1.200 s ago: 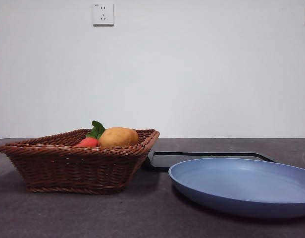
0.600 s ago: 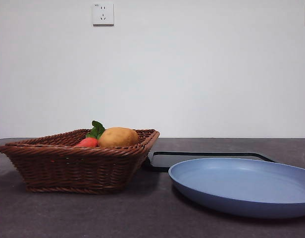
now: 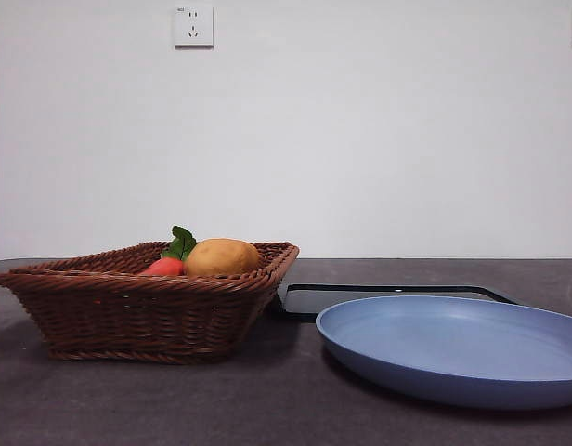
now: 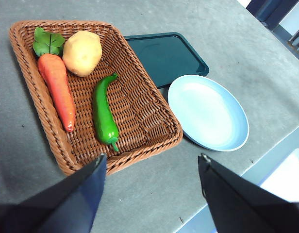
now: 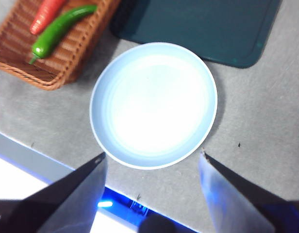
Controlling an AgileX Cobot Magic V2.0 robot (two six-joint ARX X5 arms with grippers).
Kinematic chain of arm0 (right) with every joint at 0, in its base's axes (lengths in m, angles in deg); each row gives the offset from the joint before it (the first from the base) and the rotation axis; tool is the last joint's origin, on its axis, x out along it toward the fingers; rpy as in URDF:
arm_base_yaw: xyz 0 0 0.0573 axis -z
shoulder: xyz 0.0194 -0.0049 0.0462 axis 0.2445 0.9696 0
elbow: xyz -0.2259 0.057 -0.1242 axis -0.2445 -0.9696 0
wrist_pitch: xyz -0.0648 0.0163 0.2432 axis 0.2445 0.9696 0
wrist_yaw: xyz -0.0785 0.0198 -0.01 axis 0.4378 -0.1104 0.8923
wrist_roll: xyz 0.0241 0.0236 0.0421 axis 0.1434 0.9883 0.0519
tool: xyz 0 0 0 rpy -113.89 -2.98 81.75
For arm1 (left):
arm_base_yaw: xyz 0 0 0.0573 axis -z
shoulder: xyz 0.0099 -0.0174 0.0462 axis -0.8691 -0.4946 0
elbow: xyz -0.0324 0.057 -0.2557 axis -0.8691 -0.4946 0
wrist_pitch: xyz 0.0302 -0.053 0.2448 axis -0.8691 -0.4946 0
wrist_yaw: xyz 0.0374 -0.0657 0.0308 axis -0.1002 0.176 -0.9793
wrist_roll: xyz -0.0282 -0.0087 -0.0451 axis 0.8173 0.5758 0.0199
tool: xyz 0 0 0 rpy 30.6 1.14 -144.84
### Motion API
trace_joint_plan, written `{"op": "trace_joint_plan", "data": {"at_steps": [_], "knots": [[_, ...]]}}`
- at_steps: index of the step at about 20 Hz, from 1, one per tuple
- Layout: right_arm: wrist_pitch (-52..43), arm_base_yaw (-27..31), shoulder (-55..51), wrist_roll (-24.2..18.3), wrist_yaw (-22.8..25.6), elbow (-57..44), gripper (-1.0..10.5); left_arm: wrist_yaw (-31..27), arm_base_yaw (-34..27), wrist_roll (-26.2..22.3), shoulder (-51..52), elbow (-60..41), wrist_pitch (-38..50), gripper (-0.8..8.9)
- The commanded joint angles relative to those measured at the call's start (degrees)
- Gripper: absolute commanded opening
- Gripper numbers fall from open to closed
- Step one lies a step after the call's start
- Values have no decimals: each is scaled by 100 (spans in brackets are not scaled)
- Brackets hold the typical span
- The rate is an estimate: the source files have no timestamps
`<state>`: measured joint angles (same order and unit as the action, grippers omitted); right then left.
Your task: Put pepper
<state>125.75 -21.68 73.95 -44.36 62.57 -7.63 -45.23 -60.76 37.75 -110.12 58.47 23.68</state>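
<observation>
Nothing has shifted on the tabletop [image 3: 175,400] since a second ago: basket, plate and tray sit just where they were, and neither of my arms shows in the front view. My left claw [image 4: 152,170] hangs high, short of the near end of the wicker basket [image 4: 154,141], jaws spread wide with nothing between them. My right claw [image 5: 152,162] hovers short of the blue plate [image 5: 154,104], jaws likewise parted and empty. The pepper [image 4: 104,114] lies flat in the basket, about mid-floor, its stem end toward the near rim and its pointed tip curling up just beside the potato [image 4: 82,52]. The carrot [image 4: 57,90] lies alongside the pepper with a strip of bare weave between them, its green leaves [image 4: 48,42] tucked in the far corner next to the potato. On the pepper's other side there is open basket floor all the way to the wall. From the front only the potato and a bit of red and leaf top the rim; the pepper is hidden behind the basket wall. The plate sits clear of the basket with a gap of bare tabletop between, and its edge overlaps the dark tray [image 5: 198,29] behind it.
</observation>
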Motion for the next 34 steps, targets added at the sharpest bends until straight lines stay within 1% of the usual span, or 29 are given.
{"op": "trace_joint_plan", "data": {"at_steps": [1, 11, 16, 17, 19, 21, 22, 25, 28, 31, 34], "knots": [[-275, -20, 485, 63, 11, 83, 331, 13, 11, 17, -24, 103, 131, 334], [-1543, -20, 3307, 33, 17, 81, 324, 13, 11, 17, -24, 105, 138, 334], [-1989, -20, 4315, -111, 46, 81, 323, 11, 11, 17, -24, 105, 138, 334], [-2046, -17, 4457, -114, 131, 81, 323, 11, 11, 17, -24, 105, 136, 334], [-2090, -17, 4669, -190, 313, 81, 323, 11, 11, 17, -24, 105, 136, 334], [-2116, -15, 4826, -243, 315, 81, 321, 11, 11, 17, -24, 105, 136, 334], [-2118, -15, 4896, -243, 313, 81, 296, 11, 11, 17, -24, 105, 136, 334], [-2111, -17, 5053, -240, 269, 81, 192, 13, 11, 17, -24, 105, 140, 334], [-2105, -13, 5082, -212, 273, 81, 5, 9, 11, 20, -24, 105, 181, 334], [-2004, 2, 5066, -72, 278, 81, 6, -17, 13, 164, -26, 109, 249, 334], [-1884, 2, 4736, 26, 275, 83, 6, -50, 101, 170, -247, 170, 267, 334]]}}
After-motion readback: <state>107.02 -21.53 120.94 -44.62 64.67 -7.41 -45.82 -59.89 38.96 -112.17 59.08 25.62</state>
